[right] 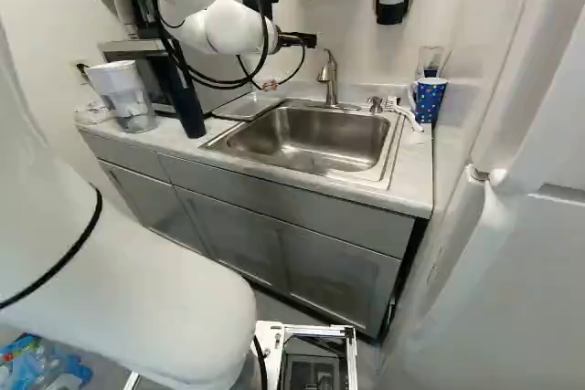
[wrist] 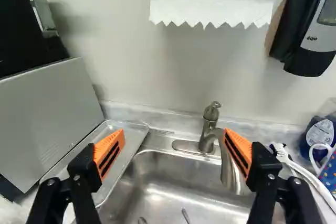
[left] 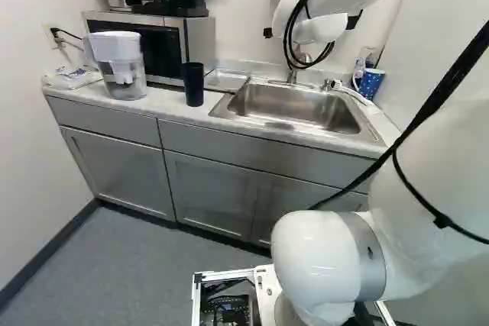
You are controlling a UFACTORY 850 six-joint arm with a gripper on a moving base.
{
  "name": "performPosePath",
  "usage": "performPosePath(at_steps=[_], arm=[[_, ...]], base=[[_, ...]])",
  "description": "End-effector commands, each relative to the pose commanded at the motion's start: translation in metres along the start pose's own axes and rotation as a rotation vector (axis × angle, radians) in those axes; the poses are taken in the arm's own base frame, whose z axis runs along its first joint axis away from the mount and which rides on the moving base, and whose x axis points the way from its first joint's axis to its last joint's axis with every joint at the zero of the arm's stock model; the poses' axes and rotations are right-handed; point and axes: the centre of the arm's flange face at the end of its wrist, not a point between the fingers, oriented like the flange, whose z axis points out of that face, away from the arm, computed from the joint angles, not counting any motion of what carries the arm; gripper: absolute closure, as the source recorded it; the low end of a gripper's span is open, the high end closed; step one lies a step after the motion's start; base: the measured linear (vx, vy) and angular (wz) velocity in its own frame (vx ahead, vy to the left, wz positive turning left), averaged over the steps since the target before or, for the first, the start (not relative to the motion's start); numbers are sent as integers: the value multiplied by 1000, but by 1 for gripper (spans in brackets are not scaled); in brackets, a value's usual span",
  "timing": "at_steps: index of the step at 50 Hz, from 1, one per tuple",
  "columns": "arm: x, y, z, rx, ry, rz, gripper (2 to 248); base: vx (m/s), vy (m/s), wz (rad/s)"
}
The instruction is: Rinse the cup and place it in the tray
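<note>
Steel sink (right: 306,134): one basin, hub of this clock, twelve toward the wall; no cup shows in it, so I judge the rinse undone and reaching for a cup the step in hand.
Orange-padded claw (wrist: 174,140): one, two fingers spread wide, nothing gripped; next it likely needs to line up level with a cup, pass a finger down each side and close gently.
Dark tumbler (left: 193,85): one, upright at nine o'clock on the counter (right: 416,166), near the tray.
Spotted mug (left: 370,83): one, at two o'clock, by the side wall. Two cups in all; which the task means, I cannot tell.
Metal tray (wrist: 132,136): one, at ten o'clock, between sink and microwave (left: 183,40); no cup shows in it. One microwave.
Faucet (right: 329,79): one, at twelve, spout over the basin, no stream visible; a low sweep could knock it.
Water pitcher (left: 122,74): one, at nine, beyond the tumbler; a wide finger might clip the tumbler on the way in.
</note>
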Motion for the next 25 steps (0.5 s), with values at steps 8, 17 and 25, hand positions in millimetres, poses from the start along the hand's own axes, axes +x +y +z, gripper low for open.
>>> performPosePath(at_steps=[8, 17, 25], arm=[[0, -1, 8, 1, -17, 0, 3], [1, -1, 17, 3, -37, -1, 3], [1, -2, 25, 4, -54, -1, 3]], base=[[0, 0, 0], [0, 0, 0], [0, 0, 0]])
